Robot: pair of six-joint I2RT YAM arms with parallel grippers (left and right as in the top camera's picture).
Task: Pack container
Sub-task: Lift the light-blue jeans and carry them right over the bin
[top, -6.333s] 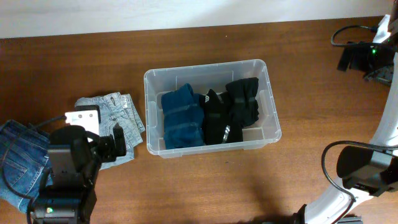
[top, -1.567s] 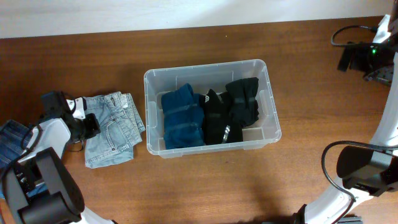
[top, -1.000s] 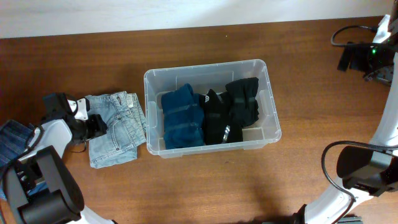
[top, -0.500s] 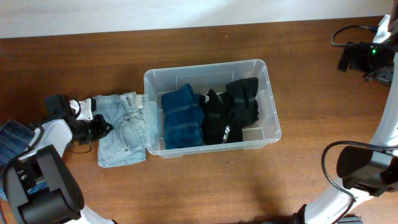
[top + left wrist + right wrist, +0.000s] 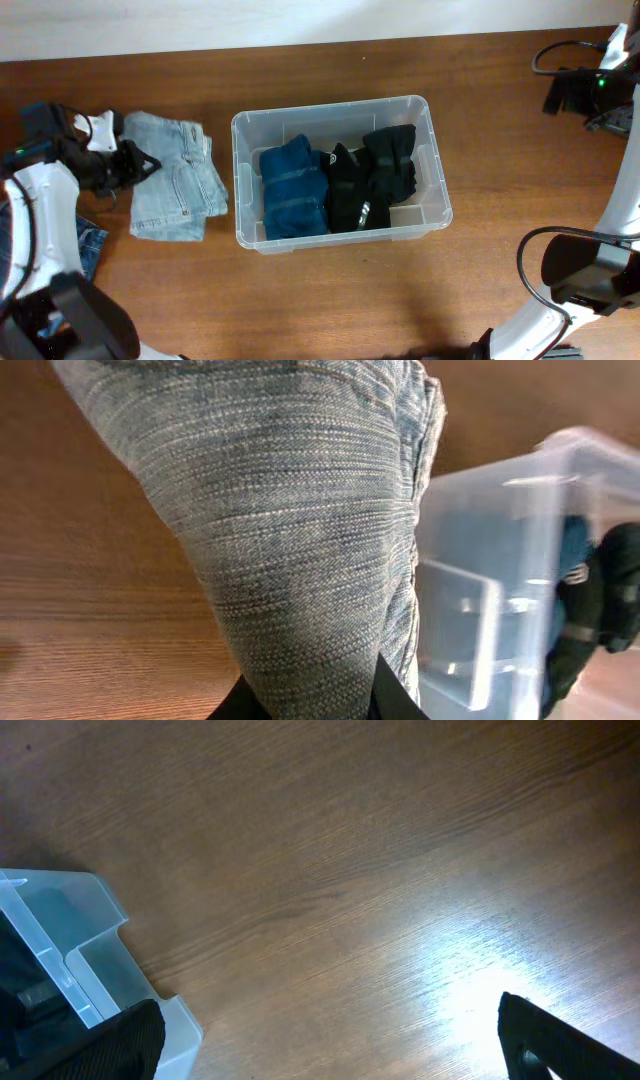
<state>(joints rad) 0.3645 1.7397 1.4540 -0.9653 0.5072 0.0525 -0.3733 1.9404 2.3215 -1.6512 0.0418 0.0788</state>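
**A:** At the far left of the table [image 5: 300, 300], a dark denim piece [image 5: 88, 243] is lying partly under the arm. Just right of it, the left gripper [image 5: 133, 165] is pinching the left edge of the pale jeans [image 5: 178, 188]. Its fingers are nearly closed, with a fold of denim clamped between them.

**B:** So which step is that, in your view?

**A:** I'm reading it as the carry: the folded pale jeans are being gripped for moving into the container [image 5: 335, 106], which is sitting mid-table just to their right. They're held up outside its left wall, not over the rim.

**B:** And what's the next move asking for?

**A:** I'd say lifting high enough to clear the rim. Inside, a blue garment [image 5: 293, 190] is filling the left part and black garments [image 5: 378, 178] the right, so the jeans are probably going on top of those.

**B:** And the other arm?

**A:** The right gripper [image 5: 325, 1035] is hanging wide open over bare wood beyond the container's right corner, holding nothing.

**B:** Any brand or writing?

**A:** Nothing I'm managing to read. Small pale marks are showing on the black clothing, too small to make out.
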